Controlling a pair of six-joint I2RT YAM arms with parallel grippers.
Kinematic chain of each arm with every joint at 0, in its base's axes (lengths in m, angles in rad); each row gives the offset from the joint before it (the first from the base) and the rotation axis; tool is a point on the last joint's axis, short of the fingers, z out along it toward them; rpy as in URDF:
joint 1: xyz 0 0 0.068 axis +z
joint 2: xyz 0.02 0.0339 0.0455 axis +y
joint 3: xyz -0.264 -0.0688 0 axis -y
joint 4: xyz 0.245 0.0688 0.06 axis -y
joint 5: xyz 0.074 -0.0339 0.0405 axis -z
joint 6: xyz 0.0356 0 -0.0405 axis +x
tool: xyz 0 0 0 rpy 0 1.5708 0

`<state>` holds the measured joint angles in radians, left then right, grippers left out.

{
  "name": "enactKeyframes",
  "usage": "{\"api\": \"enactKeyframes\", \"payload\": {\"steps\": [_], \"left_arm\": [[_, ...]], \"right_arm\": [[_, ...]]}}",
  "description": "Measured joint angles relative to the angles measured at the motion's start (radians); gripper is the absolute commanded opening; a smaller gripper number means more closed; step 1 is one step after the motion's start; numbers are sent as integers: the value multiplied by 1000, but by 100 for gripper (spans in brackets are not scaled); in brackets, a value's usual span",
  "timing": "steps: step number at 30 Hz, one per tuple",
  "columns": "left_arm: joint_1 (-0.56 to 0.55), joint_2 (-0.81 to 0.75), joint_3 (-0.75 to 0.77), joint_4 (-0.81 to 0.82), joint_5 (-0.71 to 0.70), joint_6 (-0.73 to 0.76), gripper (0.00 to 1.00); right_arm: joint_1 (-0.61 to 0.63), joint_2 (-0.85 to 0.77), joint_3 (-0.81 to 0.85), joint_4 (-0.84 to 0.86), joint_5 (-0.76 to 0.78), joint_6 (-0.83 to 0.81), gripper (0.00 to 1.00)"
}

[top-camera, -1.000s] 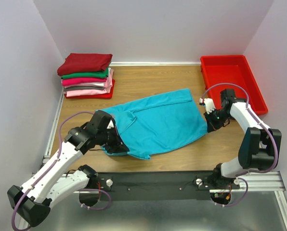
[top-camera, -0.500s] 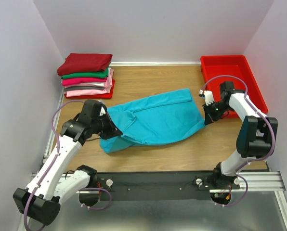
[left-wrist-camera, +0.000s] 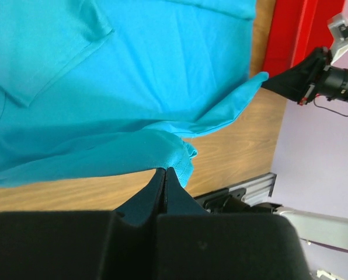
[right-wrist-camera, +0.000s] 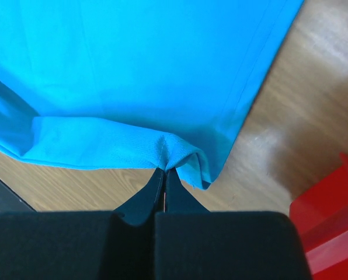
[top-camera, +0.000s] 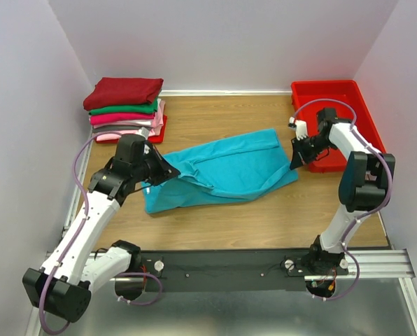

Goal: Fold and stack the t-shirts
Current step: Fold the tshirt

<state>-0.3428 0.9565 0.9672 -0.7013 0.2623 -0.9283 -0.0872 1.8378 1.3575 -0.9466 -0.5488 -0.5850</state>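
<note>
My left pincer (top-camera: 168,170) and right pincer (top-camera: 294,162) pinch the teal t-shirt (top-camera: 229,171) mid-fold; next I'd lay its edge toward the folded stack (top-camera: 124,108).

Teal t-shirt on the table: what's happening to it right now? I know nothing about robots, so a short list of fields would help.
Item: teal t-shirt, lying on the wooden table, partly doubled over
Left arm: left gripper shut on the shirt's left end
Right arm: right gripper shut on the shirt's right end
Finished pile: stack of folded shirts, far left corner, dark red on top
Other: red bin, far right corner
Stage: being folded, not yet stacked
</note>
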Motion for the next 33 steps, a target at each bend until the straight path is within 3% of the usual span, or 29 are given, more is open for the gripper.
{"api": "enactKeyframes", "payload": {"steps": [9,18,33], "left_arm": [[15,42,-28,79,-29,-3,0],[105,55,-51,92,-53,40,0],[121,175,-49,151,-53,106,0]], "right_arm": [[0,42,61,11,-22,47,0],[0,52,63,31,-22,74,0],[0,85,69,49,-22,101,0]]}}
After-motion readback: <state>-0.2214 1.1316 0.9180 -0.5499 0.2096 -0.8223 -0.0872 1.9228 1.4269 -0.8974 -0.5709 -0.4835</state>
